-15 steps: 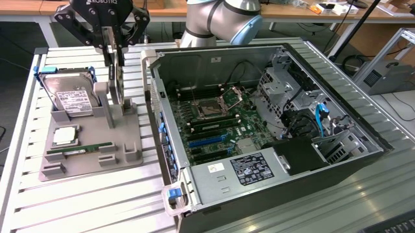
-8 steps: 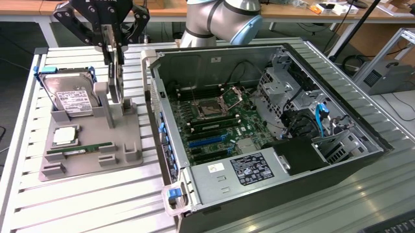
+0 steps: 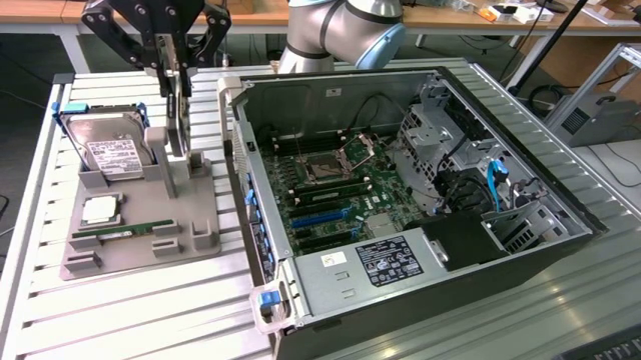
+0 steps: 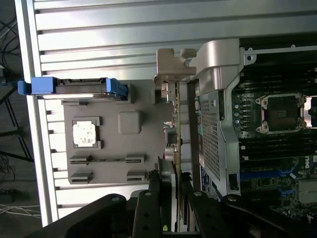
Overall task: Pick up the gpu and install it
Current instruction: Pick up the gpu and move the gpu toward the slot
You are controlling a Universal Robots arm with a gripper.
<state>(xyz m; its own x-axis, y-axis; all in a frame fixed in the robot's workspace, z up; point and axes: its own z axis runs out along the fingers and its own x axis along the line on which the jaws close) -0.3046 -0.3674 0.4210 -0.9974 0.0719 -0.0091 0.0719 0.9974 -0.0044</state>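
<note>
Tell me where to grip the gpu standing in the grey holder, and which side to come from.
Take the gpu by its top edge, pinching across its flat faces, coming straight down. It stands upright on edge in the grey holder, with the computer case close on the exterior view's right and the hard drive on the left, so sideways approaches look cramped.

Exterior view: high, angled down, mid-range, over the white slatted metal table (image 3: 120, 315). Wrist view: straight down, close. Shared: grey plastic parts tray (image 3: 135, 251) (image 4: 111, 139), thin dark silver-edged gpu (image 3: 179, 105) (image 4: 177, 129) standing upright, near wall of open black computer case (image 3: 331, 90) (image 4: 218, 64).
</note>
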